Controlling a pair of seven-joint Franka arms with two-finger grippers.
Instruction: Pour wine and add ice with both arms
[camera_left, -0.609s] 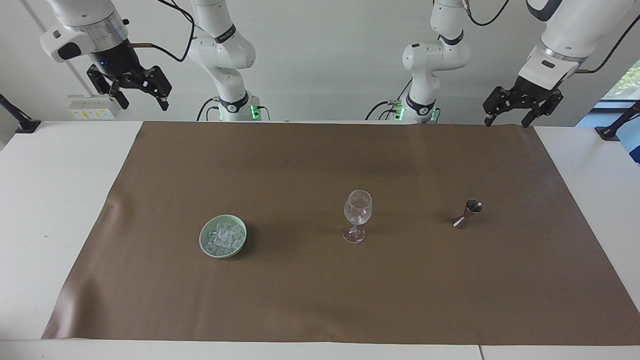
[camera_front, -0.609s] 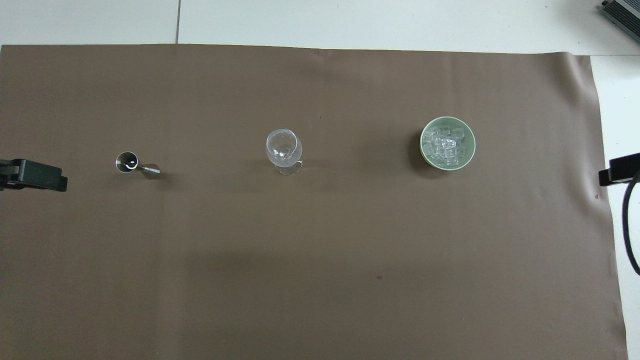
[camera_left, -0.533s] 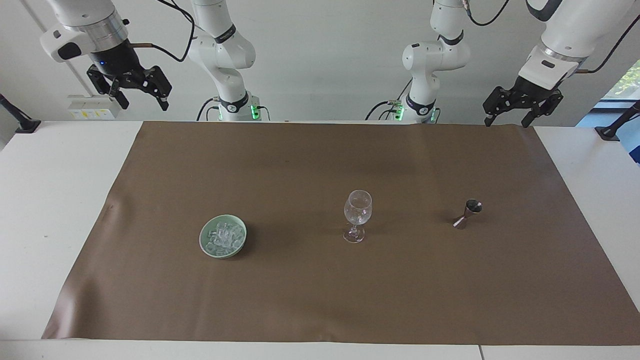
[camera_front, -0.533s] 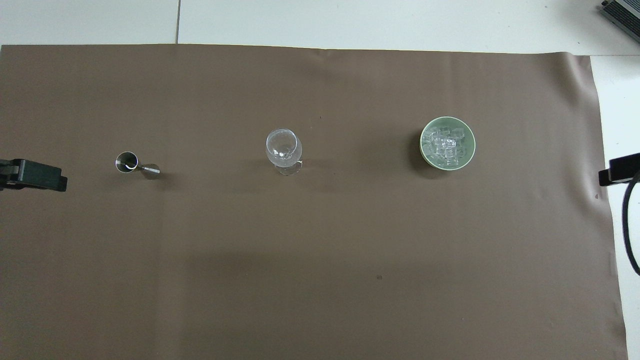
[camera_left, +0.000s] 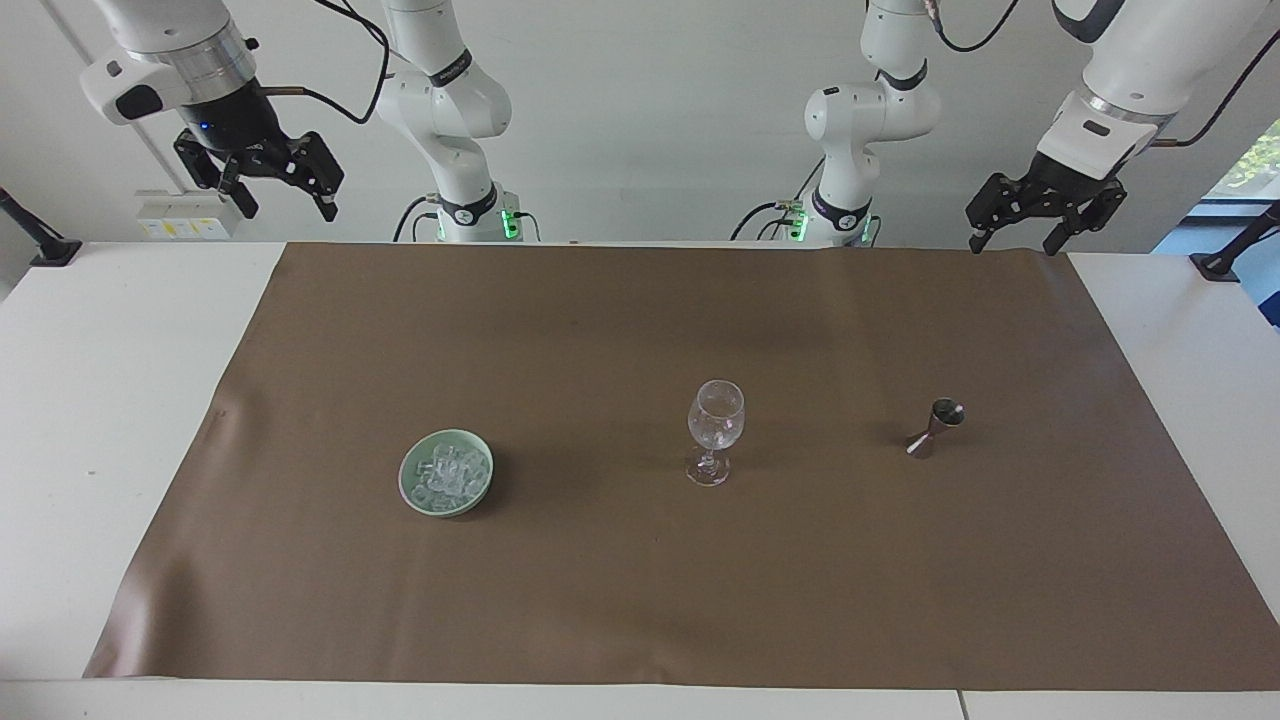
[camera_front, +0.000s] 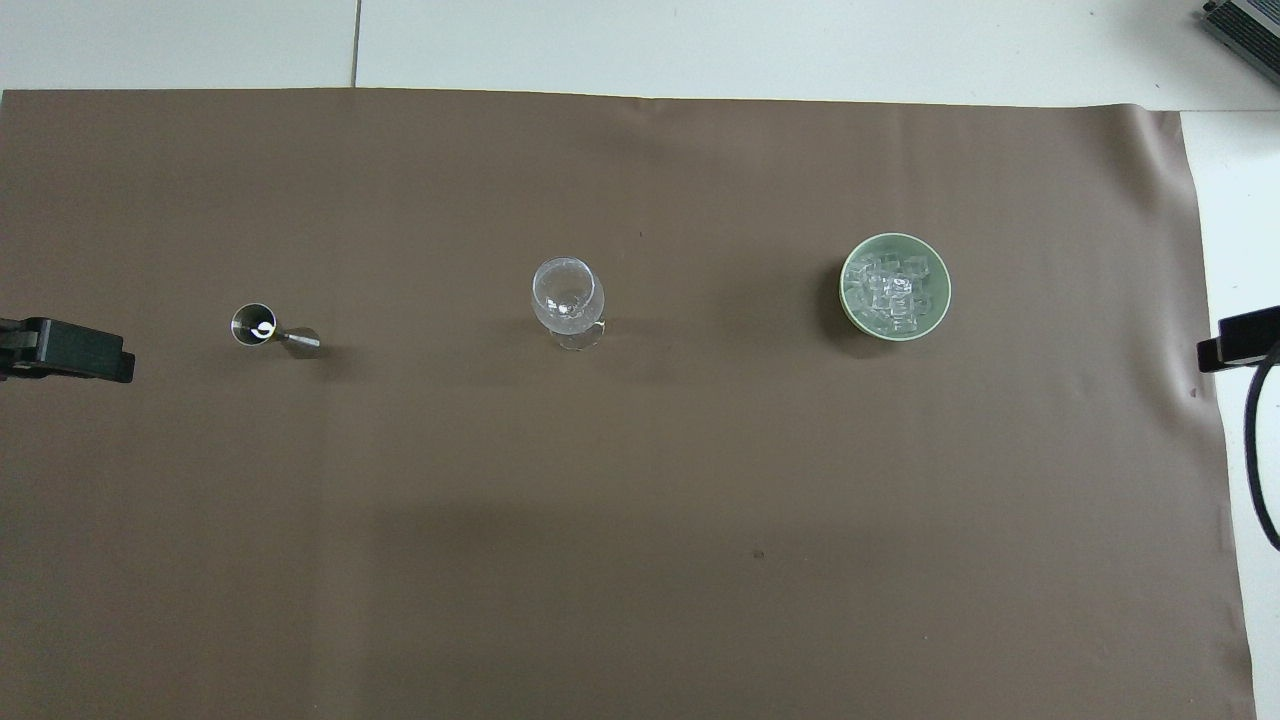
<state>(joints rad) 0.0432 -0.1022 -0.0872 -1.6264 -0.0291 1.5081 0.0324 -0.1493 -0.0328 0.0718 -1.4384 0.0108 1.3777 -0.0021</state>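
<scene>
The ice lies heaped in a pale green bowl toward the right arm's end of the brown mat. A clear stemmed glass stands upright mid-mat. Toward the left arm's end stands a small metal jigger; no wine shows. Both arms hang high over the table edge by their bases. My left gripper is open and holds nothing, and so is my right gripper. In the overhead view only one finger of each gripper shows.
The brown mat covers most of the white table. The bowl, glass and jigger stand in one row, well apart from each other. Black clamp mounts sit at the table's corners by the robots.
The right gripper has not moved. The left arm, the bowl, the glass and the jigger stay where they were.
</scene>
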